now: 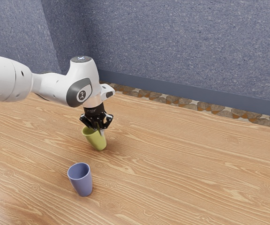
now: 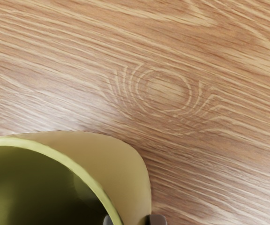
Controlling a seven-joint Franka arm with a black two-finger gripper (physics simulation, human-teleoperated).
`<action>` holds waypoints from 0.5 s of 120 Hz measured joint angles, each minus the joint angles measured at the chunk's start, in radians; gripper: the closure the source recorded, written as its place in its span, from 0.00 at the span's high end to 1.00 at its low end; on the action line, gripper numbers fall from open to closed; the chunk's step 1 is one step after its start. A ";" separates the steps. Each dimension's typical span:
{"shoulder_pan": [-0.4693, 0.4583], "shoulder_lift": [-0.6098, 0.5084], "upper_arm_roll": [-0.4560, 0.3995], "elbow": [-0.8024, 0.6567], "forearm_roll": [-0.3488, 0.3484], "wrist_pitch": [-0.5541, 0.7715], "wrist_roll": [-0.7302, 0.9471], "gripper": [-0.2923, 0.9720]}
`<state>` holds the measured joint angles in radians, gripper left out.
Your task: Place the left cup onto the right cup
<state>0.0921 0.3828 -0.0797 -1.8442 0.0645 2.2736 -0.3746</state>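
Observation:
A yellow-green cup (image 1: 95, 138) hangs tilted just above the wooden table, its rim pinched by my black gripper (image 1: 97, 127), which is shut on it. In the wrist view the same yellow-green cup (image 2: 78, 178) sits right under my hand, its mouth facing the camera. A blue-purple cup (image 1: 80, 179) stands upright on the table, nearer the front edge and slightly toward the exterior view's left of the held cup, apart from it.
The wooden table (image 1: 186, 159) stretches toward the exterior view's right. A grey wall with a pebble strip (image 1: 196, 104) along its base runs behind the table.

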 joint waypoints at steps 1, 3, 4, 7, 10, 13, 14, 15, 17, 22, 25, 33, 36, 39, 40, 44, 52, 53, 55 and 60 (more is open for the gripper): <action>0.000 0.000 0.000 0.000 0.000 0.000 0.000 0.20; 0.000 0.000 0.000 0.000 0.000 0.000 0.000 0.19; 0.000 0.000 0.000 0.000 0.000 0.000 0.000 0.19; 0.000 0.000 0.000 0.000 0.000 0.000 0.000 0.19; 0.000 0.000 0.000 0.000 0.000 0.000 -0.001 0.18; 0.000 0.000 0.000 0.000 0.000 0.000 -0.001 0.18; 0.000 0.000 0.000 0.000 0.000 0.000 -0.001 0.18; 0.000 -0.001 0.000 0.000 0.000 0.000 -0.001 0.18; 0.000 -0.001 0.000 0.000 0.001 0.000 -0.001 0.17; 0.000 -0.002 0.000 0.000 0.002 0.000 0.000 0.17; 0.000 -0.002 0.000 -0.001 0.002 0.000 0.000 0.17; 0.000 -0.005 0.000 -0.001 0.004 0.000 -0.001 0.16; 0.000 -0.006 0.000 -0.001 0.005 -0.001 -0.001 0.16; -0.001 -0.007 0.000 -0.001 0.006 -0.001 0.000 0.16; -0.001 -0.008 0.000 -0.001 0.006 -0.001 0.000 0.16; -0.001 -0.010 0.000 -0.001 0.007 -0.001 0.000 0.16; -0.001 -0.016 0.000 -0.001 0.008 -0.002 0.002 0.15; -0.001 -0.017 0.000 -0.001 0.008 -0.002 0.002 0.15; -0.002 -0.019 0.000 -0.001 0.009 -0.003 0.002 0.15; -0.002 -0.023 0.000 -0.001 0.009 -0.005 0.004 0.15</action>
<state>0.0905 0.3594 -0.0797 -1.8457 0.0738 2.2691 -0.3702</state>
